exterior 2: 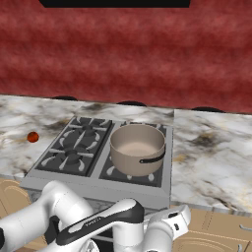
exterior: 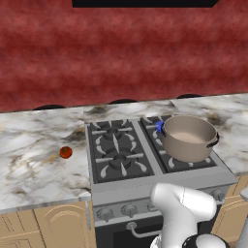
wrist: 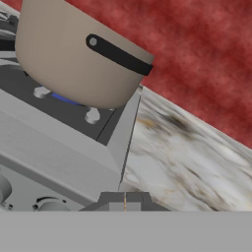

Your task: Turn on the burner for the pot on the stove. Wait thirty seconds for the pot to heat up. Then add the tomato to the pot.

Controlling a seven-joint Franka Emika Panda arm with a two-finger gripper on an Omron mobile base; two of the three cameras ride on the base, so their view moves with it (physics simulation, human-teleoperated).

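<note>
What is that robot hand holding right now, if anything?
Nothing. The gripper is shut with nothing between its fingertips, low by the stove front. The tomato lies untouched on the counter, and the pot sits on the cooktop.

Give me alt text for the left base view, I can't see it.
An empty grey-tan pot sits on the right side of a gas stove, blue flame glowing at its burner. A small tomato lies on the marble counter to the left.
</note>
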